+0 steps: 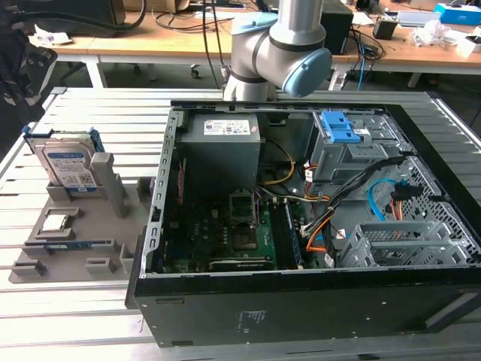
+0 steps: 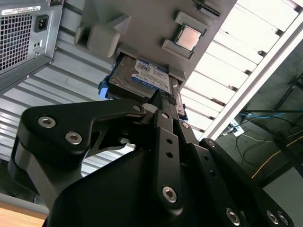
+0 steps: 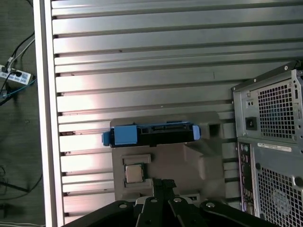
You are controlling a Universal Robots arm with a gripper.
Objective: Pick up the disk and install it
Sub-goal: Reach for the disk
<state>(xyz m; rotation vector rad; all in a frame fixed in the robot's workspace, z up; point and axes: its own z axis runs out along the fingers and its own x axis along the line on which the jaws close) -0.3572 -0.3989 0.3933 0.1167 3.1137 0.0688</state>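
The disk (image 1: 68, 162) is a silver drive with a white-and-blue label in a blue frame. It stands on edge in a grey holder (image 1: 75, 226) on the exterior view's left. In the first wrist view the disk (image 3: 156, 134) is seen from above as a blue-ended bar. My gripper (image 3: 164, 181) hangs well above the holder, shut with nothing held. In the second wrist view the disk (image 2: 142, 75) lies just beyond the gripper (image 2: 163, 97), apart from it.
An open computer case (image 1: 301, 226) lies beside the holder, with a grey power-supply box (image 1: 222, 143) and a drive bay holding a blue caddy (image 1: 342, 128). A processor chip (image 3: 134, 173) sits on the holder. The slatted table's edge (image 3: 45, 118) runs close to the holder.
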